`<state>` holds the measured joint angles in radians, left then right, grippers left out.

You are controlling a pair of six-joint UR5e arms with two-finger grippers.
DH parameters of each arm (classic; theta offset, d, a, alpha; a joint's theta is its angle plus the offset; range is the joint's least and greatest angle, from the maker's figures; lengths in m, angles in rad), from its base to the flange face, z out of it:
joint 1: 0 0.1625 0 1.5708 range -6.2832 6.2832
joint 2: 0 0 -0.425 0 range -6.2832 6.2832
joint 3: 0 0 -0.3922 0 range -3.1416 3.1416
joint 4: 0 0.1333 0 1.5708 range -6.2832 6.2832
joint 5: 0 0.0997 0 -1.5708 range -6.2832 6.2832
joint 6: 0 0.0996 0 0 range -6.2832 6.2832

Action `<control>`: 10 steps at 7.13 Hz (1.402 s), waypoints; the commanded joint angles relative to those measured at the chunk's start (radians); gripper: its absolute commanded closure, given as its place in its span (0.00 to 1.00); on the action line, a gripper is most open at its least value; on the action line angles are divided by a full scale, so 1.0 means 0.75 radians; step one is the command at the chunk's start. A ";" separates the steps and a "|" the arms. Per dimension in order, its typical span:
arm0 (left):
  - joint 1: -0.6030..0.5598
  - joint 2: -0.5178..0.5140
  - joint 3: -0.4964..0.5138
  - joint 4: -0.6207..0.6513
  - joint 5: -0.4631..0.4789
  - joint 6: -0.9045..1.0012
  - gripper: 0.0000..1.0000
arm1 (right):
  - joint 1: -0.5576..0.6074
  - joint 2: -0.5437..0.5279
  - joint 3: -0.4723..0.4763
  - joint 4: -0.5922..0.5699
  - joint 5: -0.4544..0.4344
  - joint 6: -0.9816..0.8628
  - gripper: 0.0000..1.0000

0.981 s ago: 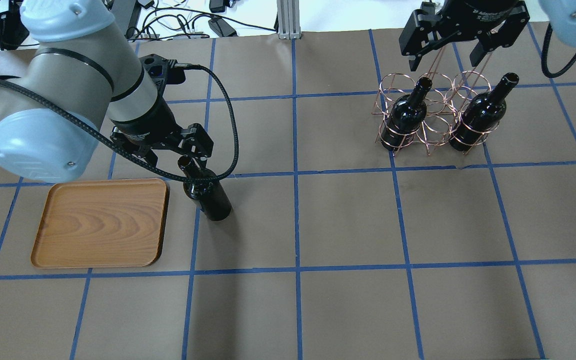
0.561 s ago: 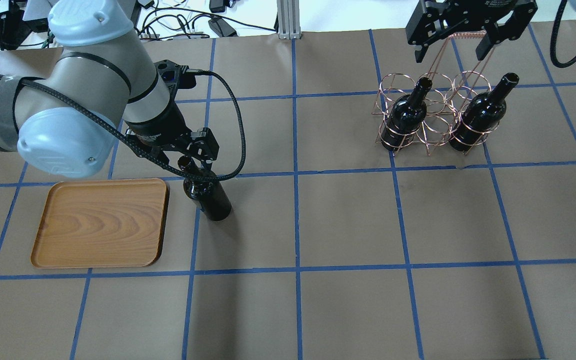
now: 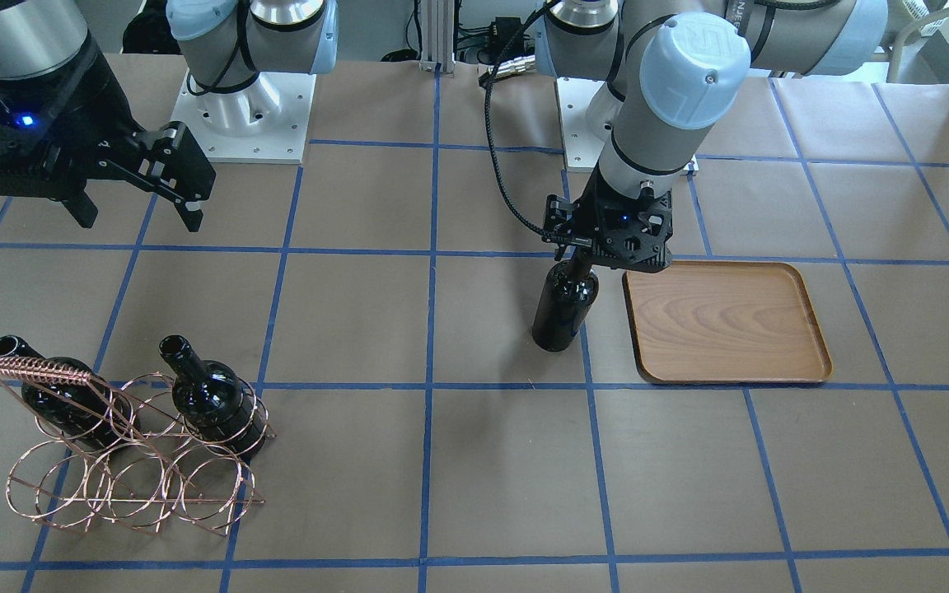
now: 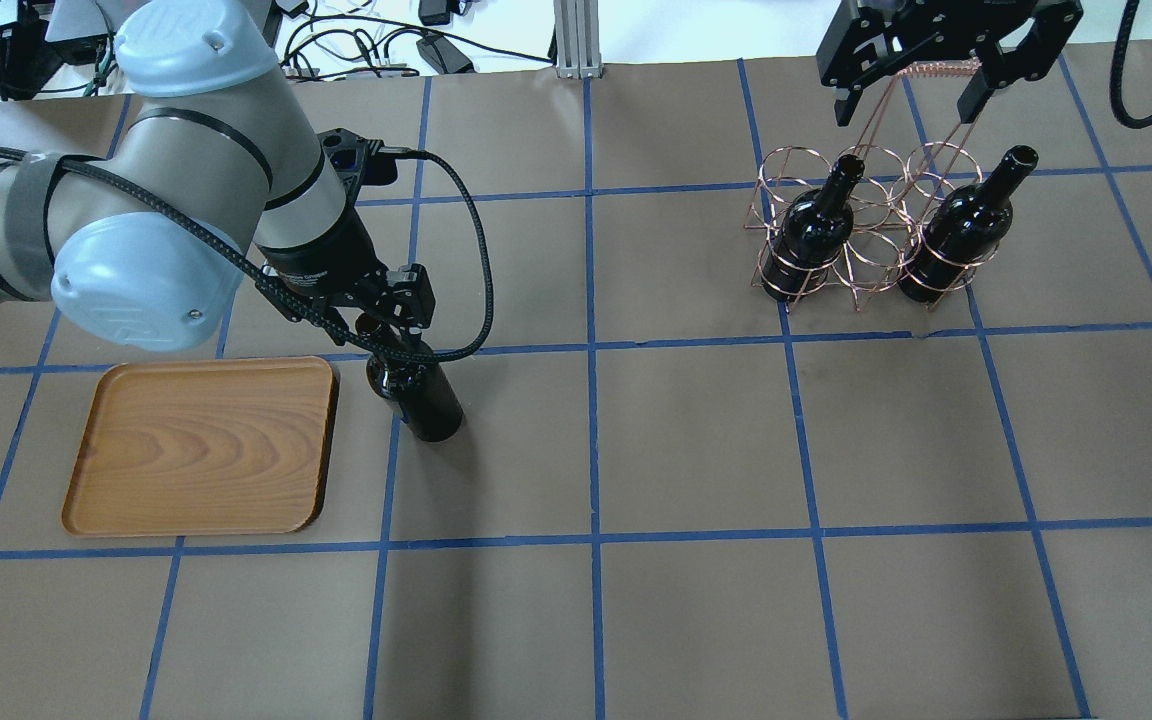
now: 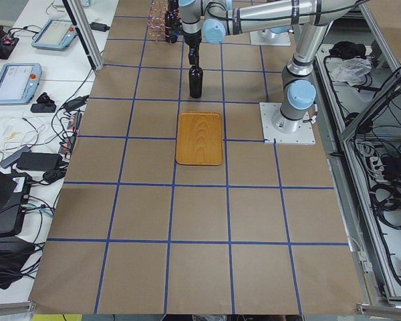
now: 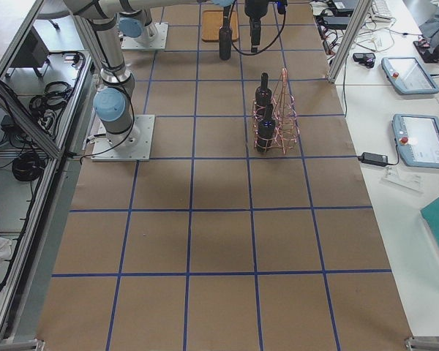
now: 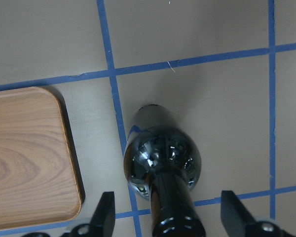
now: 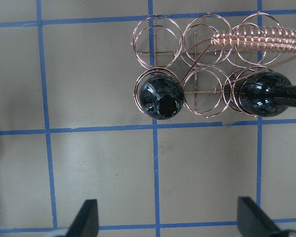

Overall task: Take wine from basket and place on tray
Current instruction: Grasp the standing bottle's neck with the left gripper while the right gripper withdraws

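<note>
One wine bottle [image 4: 423, 398] stands upright on the table just right of the wooden tray [image 4: 201, 445]. My left gripper [image 4: 381, 318] is open with its fingers on either side of this bottle's neck. The left wrist view shows both fingertips [image 7: 106, 211] clear of the glass [image 7: 160, 158], with the tray's corner [image 7: 24, 158] beside it. Two more bottles [image 4: 814, 235] [image 4: 956, 232] stand in the copper wire basket [image 4: 871, 265]. My right gripper [image 4: 904, 85] is open and empty, high above the basket [image 8: 202, 64].
The tray [image 3: 726, 321] holds nothing. The basket's coiled handle [image 8: 259, 39] rises towards my right gripper. The arm bases [image 3: 240, 123] stand at the table's robot side. Cables lie beyond the table's far edge [image 4: 356, 45].
My left arm has moved slightly down, its gripper settling around the standing bottle's neck. My right gripper has stayed almost still high above the basket. The bottles have not moved.
</note>
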<state>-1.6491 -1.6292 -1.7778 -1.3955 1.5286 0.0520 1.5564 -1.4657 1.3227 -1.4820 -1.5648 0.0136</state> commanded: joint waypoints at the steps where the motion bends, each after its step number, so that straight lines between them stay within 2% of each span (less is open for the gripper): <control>1: 0.000 0.000 0.000 -0.009 0.001 0.006 0.39 | 0.013 -0.003 -0.001 0.004 0.002 0.000 0.00; 3: 0.000 -0.002 0.000 -0.011 0.001 0.008 0.39 | 0.056 -0.009 0.052 -0.004 -0.006 -0.008 0.00; 4: 0.000 -0.004 0.000 -0.011 -0.001 0.008 0.55 | 0.042 -0.040 0.087 -0.020 0.000 -0.024 0.00; 5: 0.000 -0.010 0.000 -0.013 -0.001 0.006 0.98 | 0.042 -0.040 0.094 -0.047 -0.006 -0.026 0.00; 8: -0.002 -0.024 0.024 -0.035 0.005 0.008 1.00 | 0.044 -0.046 0.081 -0.088 0.000 -0.012 0.00; 9: 0.004 -0.012 0.073 -0.054 0.017 0.012 1.00 | 0.046 -0.046 0.081 -0.086 -0.006 -0.004 0.00; 10: 0.022 -0.006 0.181 -0.161 0.052 0.029 1.00 | 0.048 -0.058 0.087 -0.084 -0.012 0.000 0.00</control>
<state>-1.6440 -1.6404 -1.7159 -1.4510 1.5448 0.0633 1.5903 -1.5022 1.3855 -1.5457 -1.5695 0.0086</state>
